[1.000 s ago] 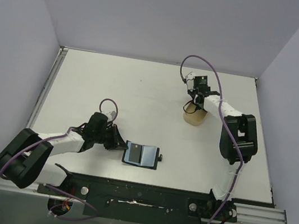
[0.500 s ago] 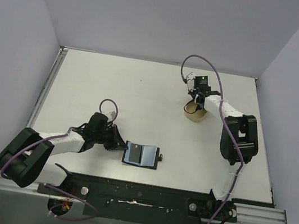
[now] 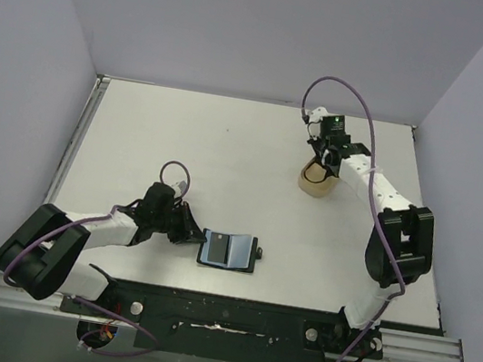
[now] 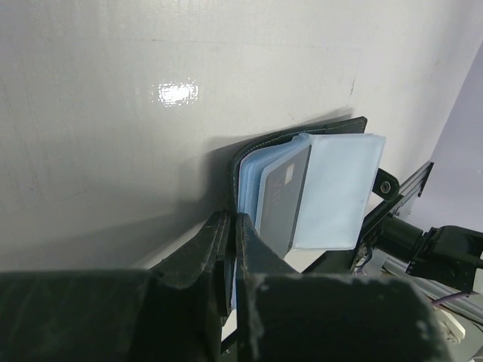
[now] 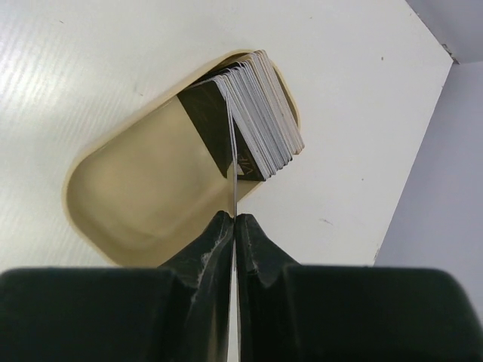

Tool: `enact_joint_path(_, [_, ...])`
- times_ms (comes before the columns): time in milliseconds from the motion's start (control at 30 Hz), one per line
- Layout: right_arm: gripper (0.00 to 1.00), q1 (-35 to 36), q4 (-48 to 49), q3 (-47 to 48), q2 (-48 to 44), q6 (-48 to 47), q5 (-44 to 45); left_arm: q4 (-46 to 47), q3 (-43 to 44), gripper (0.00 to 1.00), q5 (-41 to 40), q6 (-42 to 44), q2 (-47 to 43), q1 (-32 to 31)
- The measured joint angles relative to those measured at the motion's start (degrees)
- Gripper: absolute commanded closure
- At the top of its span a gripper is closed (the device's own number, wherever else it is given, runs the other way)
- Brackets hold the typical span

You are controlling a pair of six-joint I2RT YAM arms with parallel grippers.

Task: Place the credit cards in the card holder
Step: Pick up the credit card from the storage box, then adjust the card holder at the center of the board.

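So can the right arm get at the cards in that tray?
Probably yes. The right gripper is right over the beige tray, shut on one card at the side of the stack. Nothing seems to be in its way.

White table (image 3: 181,153) bears an open card holder (image 3: 229,250) and beige tray (image 3: 308,187).

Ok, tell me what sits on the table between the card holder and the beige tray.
Nothing. The top external view shows only bare white table between the card holder and the tray.
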Motion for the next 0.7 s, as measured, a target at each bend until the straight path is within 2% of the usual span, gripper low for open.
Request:
enact_joint_path(133, [1.0, 1.7, -3.0, 0.0, -3.4, 4.8, 0.0, -0.8, 0.2, 0.91, -0.6, -0.2, 0.0, 0.0])
enact_joint_path(300, [1.0, 5.6, -6.0, -1.6, -10.0, 14.7, -1.1, -3.8, 2.3, 0.77, -2.1, 0.2, -0.3, 0.0])
enact_joint_path(500, [1.0, 12.5, -4.5, -10.0, -20.8, 26.8, -3.5, -6.6, 4.3, 0.67, -4.0, 0.2, -3.2, 0.0])
enact_joint_path(600, [1.0, 16.7, -2.8, -14.9, -24.4, 32.5, -5.7, -8.6, 5.2, 0.61, -4.9, 0.3, -4.8, 0.0])
enact_joint_path(633, [1.0, 18.4, -2.0, -16.7, -25.4, 34.6, -6.5, -9.3, 5.6, 0.55, -5.3, 0.3, -5.2, 0.0])
enact_joint_path(700, [1.0, 22.0, -0.8, -19.9, -26.7, 38.6, -8.2, -10.4, 6.4, 0.53, -5.9, 0.6, -6.0, 0.0])
